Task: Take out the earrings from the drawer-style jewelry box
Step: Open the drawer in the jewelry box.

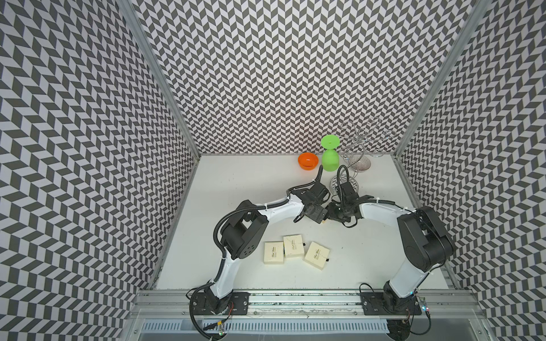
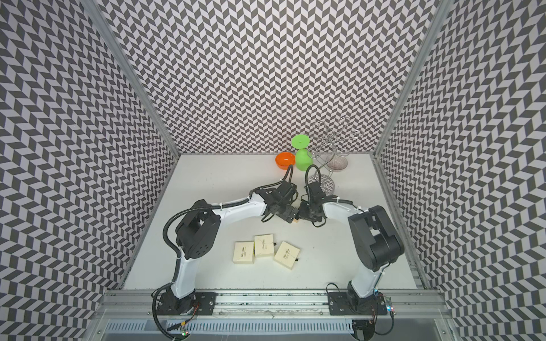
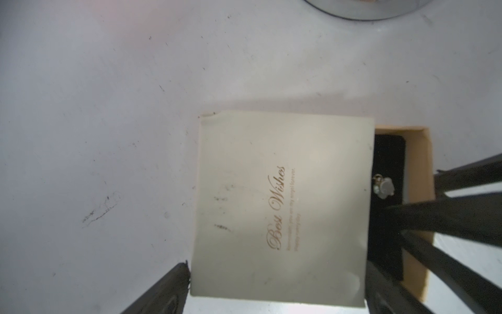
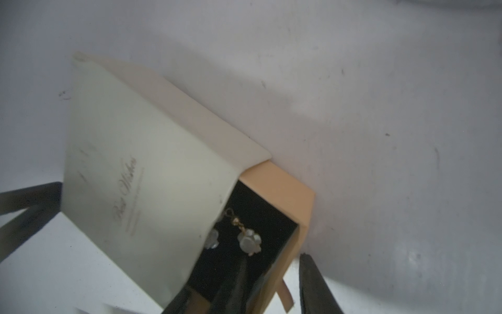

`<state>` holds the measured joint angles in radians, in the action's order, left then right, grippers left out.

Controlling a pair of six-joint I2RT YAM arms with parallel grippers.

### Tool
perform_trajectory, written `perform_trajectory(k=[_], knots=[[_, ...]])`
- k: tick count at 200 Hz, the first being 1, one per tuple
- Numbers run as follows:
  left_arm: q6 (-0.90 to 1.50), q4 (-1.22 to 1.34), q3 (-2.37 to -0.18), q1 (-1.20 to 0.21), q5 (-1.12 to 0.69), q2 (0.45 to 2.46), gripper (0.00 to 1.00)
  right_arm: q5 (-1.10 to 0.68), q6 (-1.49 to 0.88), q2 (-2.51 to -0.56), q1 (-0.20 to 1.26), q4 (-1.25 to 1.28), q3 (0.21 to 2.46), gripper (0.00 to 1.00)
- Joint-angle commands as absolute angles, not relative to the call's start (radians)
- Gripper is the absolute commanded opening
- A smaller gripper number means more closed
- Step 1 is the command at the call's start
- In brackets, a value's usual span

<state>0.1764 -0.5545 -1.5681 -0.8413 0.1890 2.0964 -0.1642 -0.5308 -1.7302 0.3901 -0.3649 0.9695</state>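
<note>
The cream jewelry box (image 3: 271,190) marked "Best Wishes" lies on the white table, its tan drawer (image 4: 274,185) slid partly out. Two pale flower-shaped earrings (image 4: 248,240) lie on the drawer's black lining, one half under the sleeve; one shows in the left wrist view (image 3: 384,187). My left gripper (image 3: 278,269) stands wide open with a finger against each side of the sleeve. My right gripper (image 4: 273,257) is partly open astride the drawer's front wall, one finger inside on the lining just short of an earring, the other outside. In both top views the two grippers (image 1: 317,217) (image 2: 307,214) hide the box.
Three more cream boxes (image 1: 293,246) lie together nearer the front edge. At the back stand an orange bowl (image 1: 308,161), an upturned green goblet (image 1: 329,159) and a tall silver wire stand (image 1: 363,141). A round glass dish (image 1: 334,181) sits just behind the grippers.
</note>
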Motion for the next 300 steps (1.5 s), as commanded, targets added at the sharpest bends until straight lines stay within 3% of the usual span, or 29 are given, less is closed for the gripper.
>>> perform_trajectory(k=[1, 120, 183, 300], knots=[[0.179, -0.621, -1.565, -0.824, 0.246, 2.160, 1.00, -0.101, -0.516, -1.709, 0.399, -0.415, 0.965, 0.32], [0.183, -0.608, -1.568, -0.802, 0.180, 2.149, 0.99, -0.039, -0.511, -1.705, 0.399, -0.452, 0.978, 0.32], [0.168, -0.595, -1.555, -0.807, 0.155, 2.141, 0.99, -0.190, -0.558, -1.752, 0.363, -0.373, 1.034, 0.36], [0.167, -0.595, -1.560, -0.807, 0.151, 2.141, 0.99, -0.197, -0.560, -1.772, 0.334, -0.377, 1.043, 0.36]])
